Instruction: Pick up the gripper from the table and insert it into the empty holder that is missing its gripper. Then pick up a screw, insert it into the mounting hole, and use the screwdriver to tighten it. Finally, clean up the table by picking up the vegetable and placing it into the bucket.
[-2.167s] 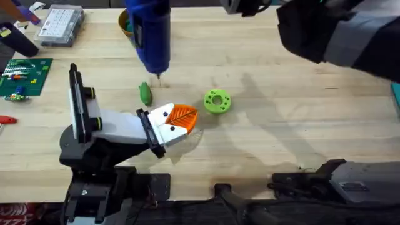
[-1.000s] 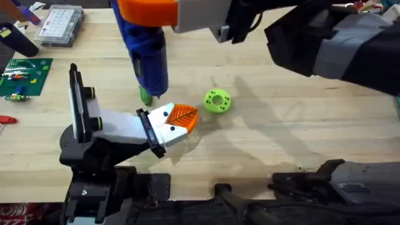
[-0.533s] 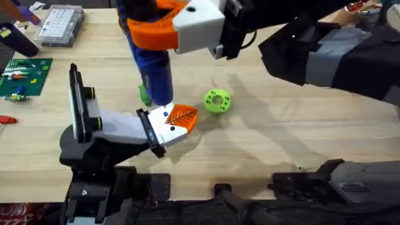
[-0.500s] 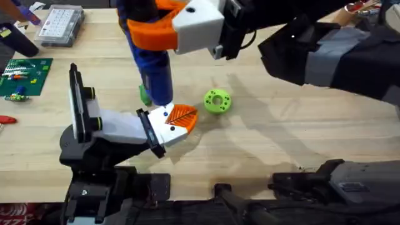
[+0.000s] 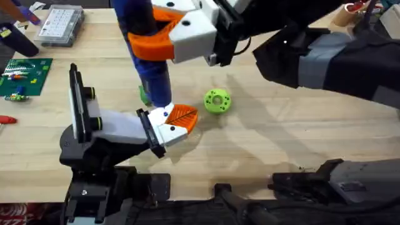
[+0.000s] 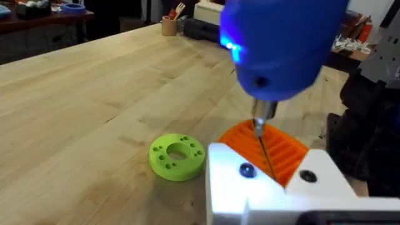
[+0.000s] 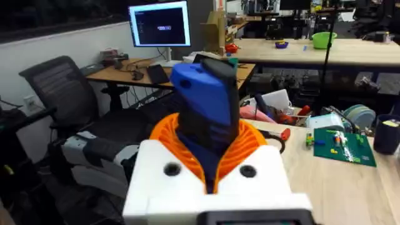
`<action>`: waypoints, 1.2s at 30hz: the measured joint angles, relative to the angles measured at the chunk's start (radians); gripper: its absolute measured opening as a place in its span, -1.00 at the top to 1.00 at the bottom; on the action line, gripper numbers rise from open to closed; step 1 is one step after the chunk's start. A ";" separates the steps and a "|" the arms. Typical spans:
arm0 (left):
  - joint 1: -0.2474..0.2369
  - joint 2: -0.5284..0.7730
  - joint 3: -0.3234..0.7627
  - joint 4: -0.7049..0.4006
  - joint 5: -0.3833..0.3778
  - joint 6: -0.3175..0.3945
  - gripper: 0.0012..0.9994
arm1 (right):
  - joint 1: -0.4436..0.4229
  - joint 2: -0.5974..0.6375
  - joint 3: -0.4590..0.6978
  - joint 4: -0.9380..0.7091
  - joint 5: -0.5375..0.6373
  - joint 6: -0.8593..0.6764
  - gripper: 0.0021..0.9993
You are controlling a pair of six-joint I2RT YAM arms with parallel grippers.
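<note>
The right arm's white gripper with orange ribbed pads reached across from the 3 o'clock side of the overhead view to the 11 o'clock area, its fingers clamped around the fat bright-blue cylindrical power screwdriver. The screwdriver stood nearly upright, bit downward. In the left wrist view its thin metal bit pointed down at the orange ribbed pads of the left gripper, beyond the two dark screw heads. Those orange pads were the tips of the left gripper's white fingers, near the centre of the overhead view, carried on a white arm with a black stand at 8 o'clock.

A small dark-green toy vegetable lay on the light wooden desk just beyond the left gripper, partly hidden behind the screwdriver. A flat lime-green ring with holes lay on the desk at 3 o'clock of the orange pads, apart from it. A green circuit board and a clear plastic parts box lay toward 10 o'clock.

The left arm's fingers were together.
</note>
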 joint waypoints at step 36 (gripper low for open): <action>0.000 0.000 0.000 0.000 0.000 0.000 0.97 | 0.020 0.000 -0.024 -0.068 0.004 -0.089 0.92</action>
